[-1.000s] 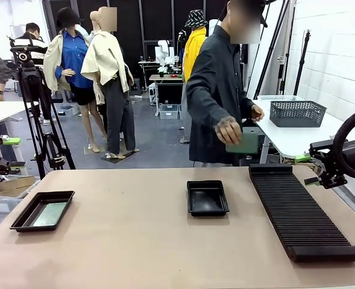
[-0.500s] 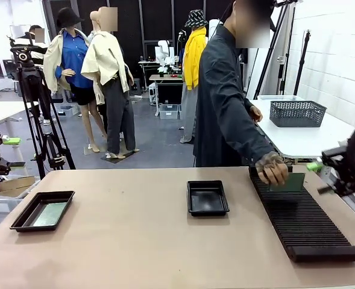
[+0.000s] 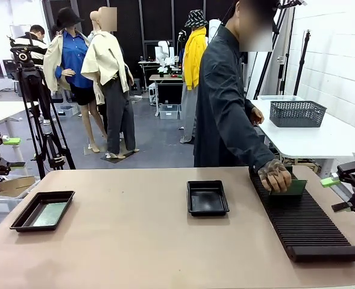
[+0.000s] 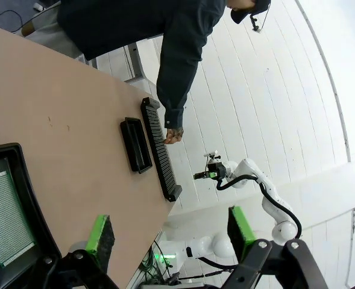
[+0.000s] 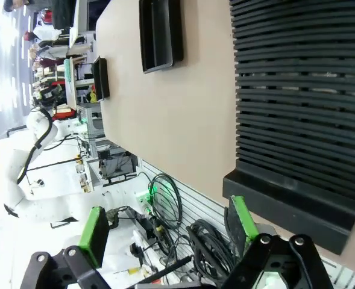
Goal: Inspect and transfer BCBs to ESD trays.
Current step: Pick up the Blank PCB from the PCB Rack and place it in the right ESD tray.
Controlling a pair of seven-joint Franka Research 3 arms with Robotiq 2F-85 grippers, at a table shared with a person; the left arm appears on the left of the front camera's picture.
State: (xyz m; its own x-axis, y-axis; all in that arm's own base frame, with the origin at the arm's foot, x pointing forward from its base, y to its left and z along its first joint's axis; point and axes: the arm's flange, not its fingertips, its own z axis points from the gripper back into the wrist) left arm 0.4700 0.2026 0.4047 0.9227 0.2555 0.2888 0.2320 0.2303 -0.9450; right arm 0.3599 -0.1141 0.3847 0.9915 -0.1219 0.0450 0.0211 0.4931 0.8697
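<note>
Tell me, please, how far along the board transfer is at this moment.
Done: one BCB lies in the left ESD tray. In hand: the person's hand holds a second BCB on the slotted rack. Left: the middle ESD tray is empty, and the left gripper and right gripper are open, holding nothing.

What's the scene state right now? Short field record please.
left gripper: open, empty
right gripper: open, empty, to the right of the rack
left tray: flat BCB inside
middle tray: looks empty
person's hand: holds second BCB at the rack's far end
</note>
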